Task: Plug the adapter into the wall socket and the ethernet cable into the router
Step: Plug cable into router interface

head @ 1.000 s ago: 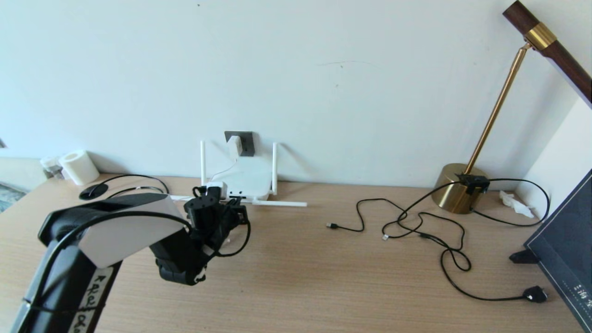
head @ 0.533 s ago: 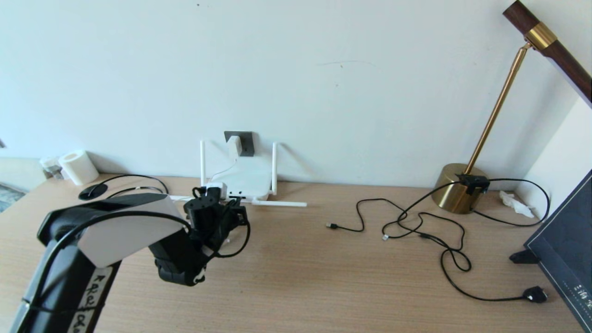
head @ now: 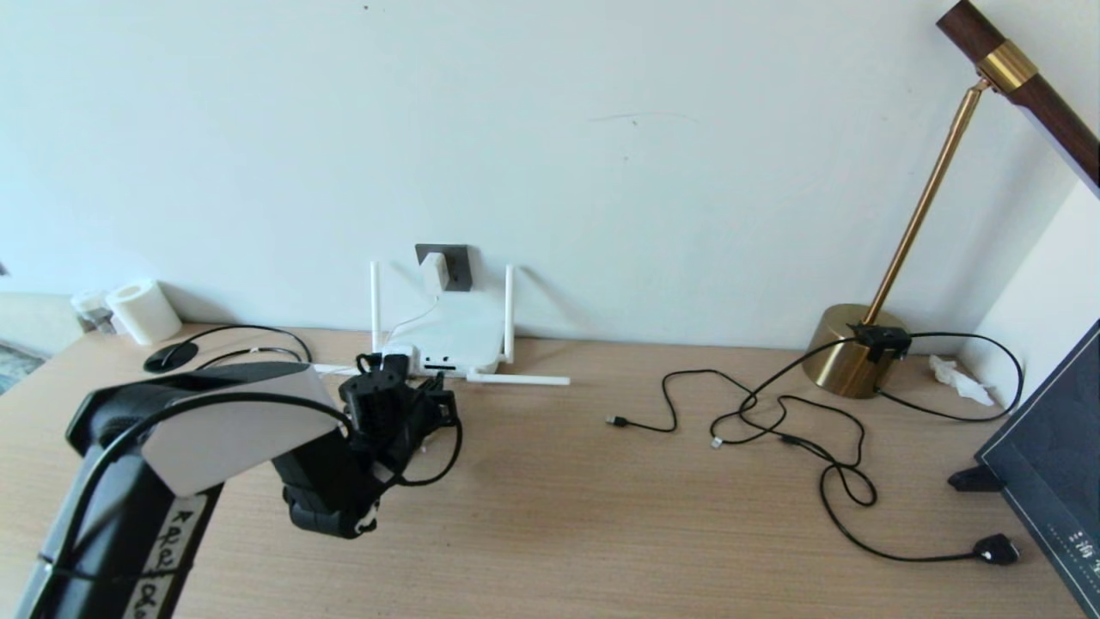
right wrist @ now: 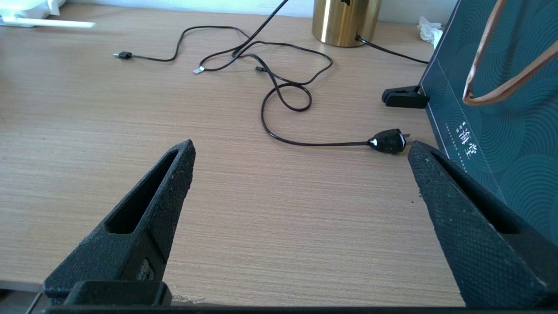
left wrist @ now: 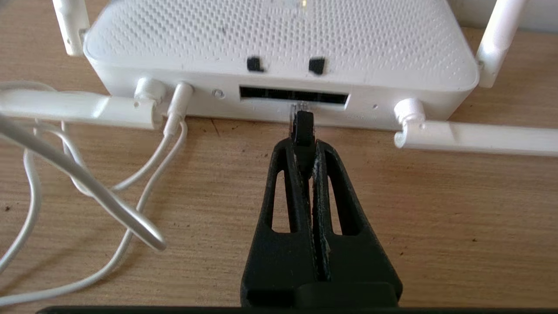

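Head view places the left gripper [head: 430,397] low over the desk [head: 559,516], just in front of the router [head: 455,331], with its fingers hidden behind the wrist; only the left wrist view shows them pressed together, pinching the black boot of the ethernet cable [left wrist: 302,128], whose small clear plug sits at the lower lip of the dark port strip [left wrist: 294,95] on the router's front edge, though whether it is seated inside I cannot tell. At ten o'clock from that boot a thin white cord [left wrist: 176,109] enters the router. The router is a flat white box with a dotted top, two antennas upright and two lying along the desk. At twelve o'clock from it, the adapter [head: 436,268], a small white cube, sits in the dark grey wall socket [head: 455,265]. Further right, thin black cables [head: 773,421] sprawl before a brass lamp base [head: 846,348]. The right gripper [right wrist: 301,150] shows only in its own wrist view, jaws spread wide above bare desk, holding nothing.
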Available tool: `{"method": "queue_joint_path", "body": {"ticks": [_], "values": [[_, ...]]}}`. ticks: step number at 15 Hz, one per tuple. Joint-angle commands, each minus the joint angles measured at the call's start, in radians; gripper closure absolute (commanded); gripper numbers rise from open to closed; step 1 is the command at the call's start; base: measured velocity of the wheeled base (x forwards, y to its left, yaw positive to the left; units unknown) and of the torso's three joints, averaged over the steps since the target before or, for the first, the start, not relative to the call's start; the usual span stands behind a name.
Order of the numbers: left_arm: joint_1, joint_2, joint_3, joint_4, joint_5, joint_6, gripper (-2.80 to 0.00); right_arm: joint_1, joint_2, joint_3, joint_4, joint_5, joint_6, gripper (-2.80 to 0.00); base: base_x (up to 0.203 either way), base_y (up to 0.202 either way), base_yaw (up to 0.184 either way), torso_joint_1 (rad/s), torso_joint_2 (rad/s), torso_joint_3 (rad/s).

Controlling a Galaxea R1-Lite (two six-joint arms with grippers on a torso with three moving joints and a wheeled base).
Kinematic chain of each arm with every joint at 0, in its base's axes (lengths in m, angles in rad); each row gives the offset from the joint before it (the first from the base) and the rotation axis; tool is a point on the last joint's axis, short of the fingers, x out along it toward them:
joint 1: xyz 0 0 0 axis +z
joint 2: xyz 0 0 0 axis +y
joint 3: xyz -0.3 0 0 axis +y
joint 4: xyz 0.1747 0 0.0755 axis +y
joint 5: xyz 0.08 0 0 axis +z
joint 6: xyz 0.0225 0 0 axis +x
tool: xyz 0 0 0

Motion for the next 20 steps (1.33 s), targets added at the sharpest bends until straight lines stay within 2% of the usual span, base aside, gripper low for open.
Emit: {"method": "queue_joint_path", "body": {"ticks": [1, 13, 16, 20], "values": [[0.000, 0.002, 0.005, -0.011, 0.002, 0.000, 0.00, 0.000, 0.002, 0.000, 0.000, 0.000, 0.000, -2.80, 0.000, 0.000, 0.000, 0.000, 0.00, 0.000], [0.000, -0.002, 0.007, -0.018, 0.002, 0.001, 0.00, 0.000, 0.001, 0.000, 0.000, 0.000, 0.000, -2.80, 0.000, 0.000, 0.000, 0.000, 0.00, 0.000], [-0.001, -0.035, 0.046, -0.022, 0.001, 0.000, 0.00, 0.000, 0.001, 0.000, 0.000, 0.000, 0.000, -2.80, 0.000, 0.000, 0.000, 0.000, 0.00, 0.000], [0.000, -0.052, 0.116, -0.112, 0.001, 0.000, 0.00, 0.000, 0.002, 0.000, 0.000, 0.000, 0.000, -2.80, 0.000, 0.000, 0.000, 0.000, 0.00, 0.000]]}}
